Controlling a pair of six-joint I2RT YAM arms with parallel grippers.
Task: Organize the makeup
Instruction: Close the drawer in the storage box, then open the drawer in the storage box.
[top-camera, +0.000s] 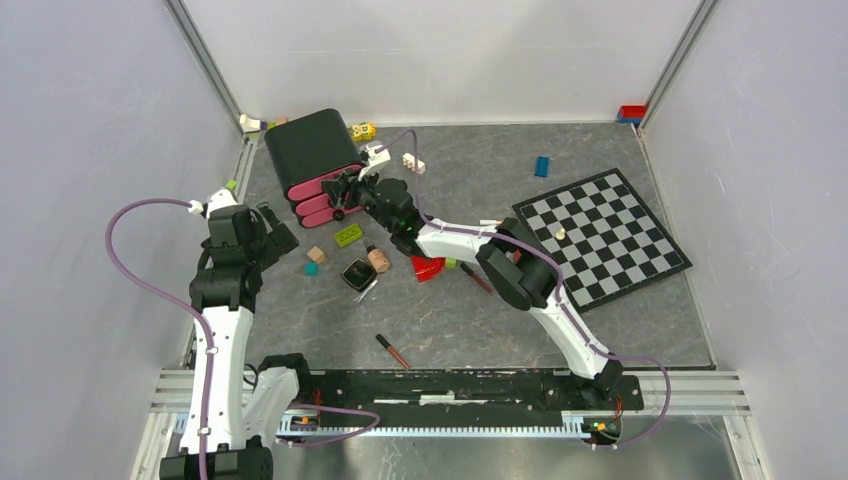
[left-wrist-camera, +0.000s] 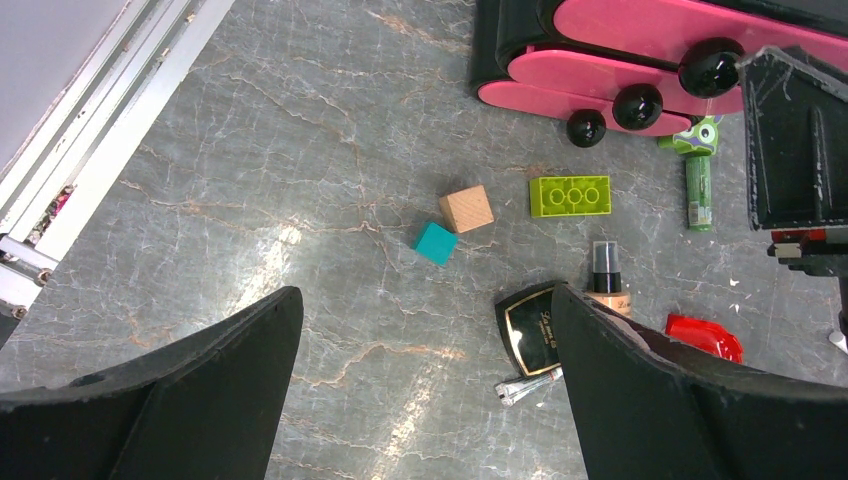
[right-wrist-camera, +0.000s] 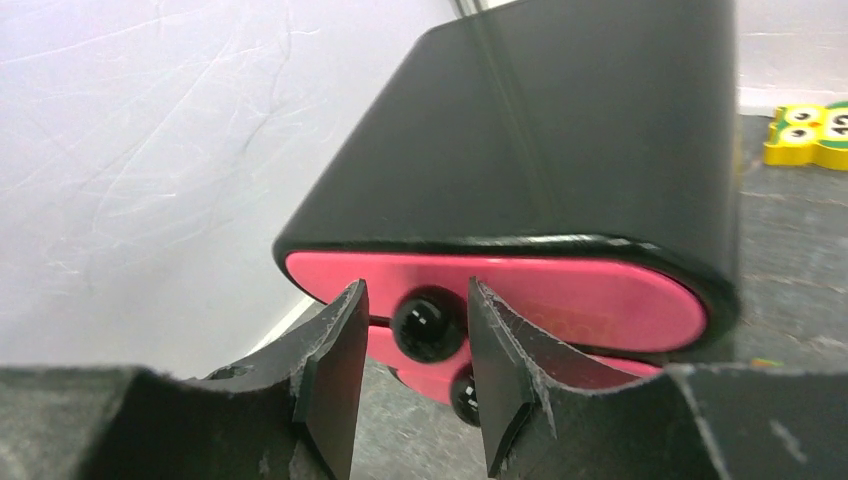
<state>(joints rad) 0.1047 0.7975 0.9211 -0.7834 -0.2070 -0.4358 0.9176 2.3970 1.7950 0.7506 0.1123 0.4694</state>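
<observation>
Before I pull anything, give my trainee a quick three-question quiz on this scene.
1. True or false: the right tool straddles a drawer knob.
2. The lime brick lies nearest the: A chessboard, B wooden cube, C blue brick?
3. How many pink drawers does the black organizer have?
Key: 1 true; 2 B; 3 three.

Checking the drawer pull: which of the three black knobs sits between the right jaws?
The top drawer's knob, directly under the black casing; the other two knobs sit lower.
</observation>
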